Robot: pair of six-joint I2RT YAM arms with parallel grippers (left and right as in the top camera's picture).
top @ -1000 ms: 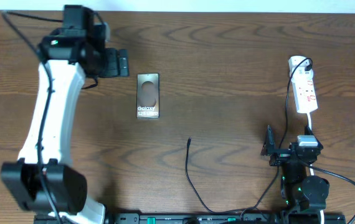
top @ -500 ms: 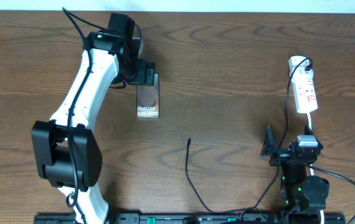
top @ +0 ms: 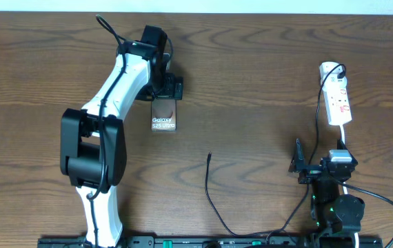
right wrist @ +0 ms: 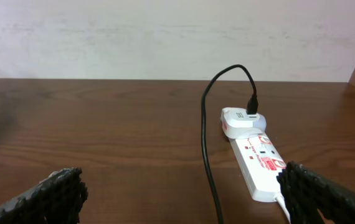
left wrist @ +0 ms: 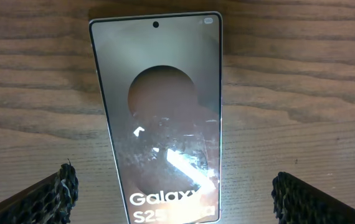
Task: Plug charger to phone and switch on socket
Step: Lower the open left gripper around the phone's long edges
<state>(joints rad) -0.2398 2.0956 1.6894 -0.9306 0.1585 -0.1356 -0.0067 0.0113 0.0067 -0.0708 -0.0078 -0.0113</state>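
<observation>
The flat, rectangular, silver-edged smartphone (top: 163, 116) lies on the brown wooden table (top: 252, 62), left of centre in the overhead view. Its upper end is under the left gripper (top: 169, 91). The narrow white plastic power strip (top: 337, 102) lies at the far right, in the upper half. The thin black charger cable (top: 214, 203) runs up from the bottom edge to its plug tip (top: 209, 156), below and right of the smartphone and well apart from it. The right arm (top: 334, 200) sits just below the power strip.

A dark wood-grain desk (top: 265, 55) is shown. The phone (top: 163, 117) is laid flat on it, screen up. The charger (top: 208, 162) is laid near the phone's right, nearer the front edge. The socket (top: 338, 100) is set well apart, farther right.
</observation>
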